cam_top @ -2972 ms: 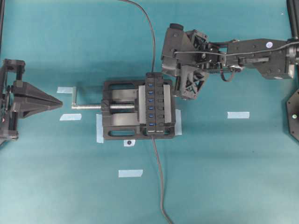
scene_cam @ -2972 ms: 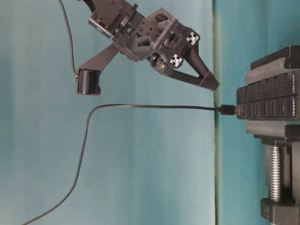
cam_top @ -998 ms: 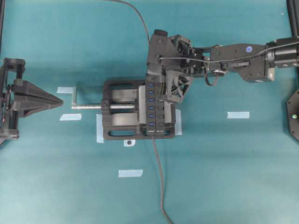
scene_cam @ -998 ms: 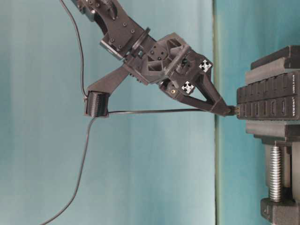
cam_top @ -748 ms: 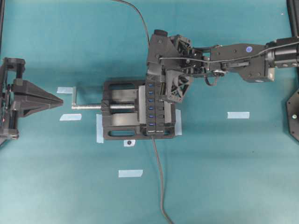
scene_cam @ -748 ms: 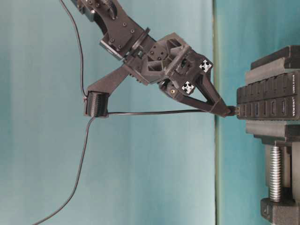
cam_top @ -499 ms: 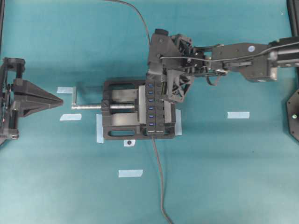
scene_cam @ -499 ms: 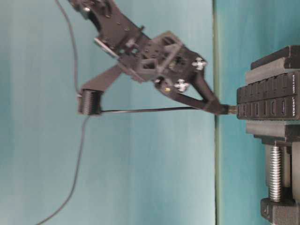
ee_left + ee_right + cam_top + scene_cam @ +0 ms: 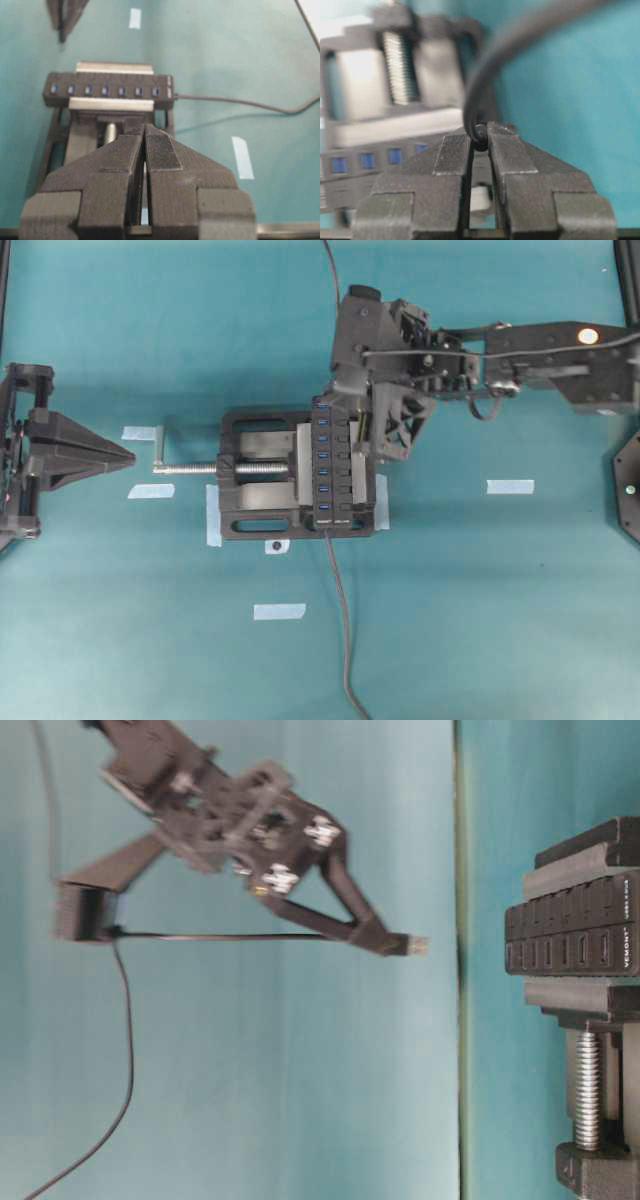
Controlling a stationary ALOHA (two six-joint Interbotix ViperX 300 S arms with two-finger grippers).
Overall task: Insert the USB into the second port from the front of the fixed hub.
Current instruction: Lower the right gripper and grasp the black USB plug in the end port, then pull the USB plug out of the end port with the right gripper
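My right gripper [image 9: 385, 938] is shut on the USB [image 9: 412, 946], a small black plug whose thin cable [image 9: 210, 935] trails back along the arm. The plug hangs in the air, apart from the fixed hub [image 9: 570, 935]. From the right wrist, the fingers [image 9: 452, 150] pinch the cable end [image 9: 480, 134] above the blurred hub [image 9: 367, 161]. Overhead, the right gripper [image 9: 365, 430] hovers by the far end of the hub [image 9: 338, 465] and hides the plug. The second port [image 9: 323, 494] shows as a blue slot, empty. My left gripper [image 9: 110, 457] rests shut at the far left, holding nothing.
A black vise [image 9: 260, 475] with a silver screw [image 9: 190, 467] clamps the hub. The hub's own dark cable [image 9: 342, 620] runs toward the front edge. Tape strips [image 9: 510, 486] mark the teal table. From the left wrist, the hub [image 9: 110, 90] lies ahead of the shut left gripper [image 9: 146, 131].
The right gripper, which was pressed at the hub's far-end port with the plug, has lifted away and drawn the USB clear of the hub. The left arm has not moved.
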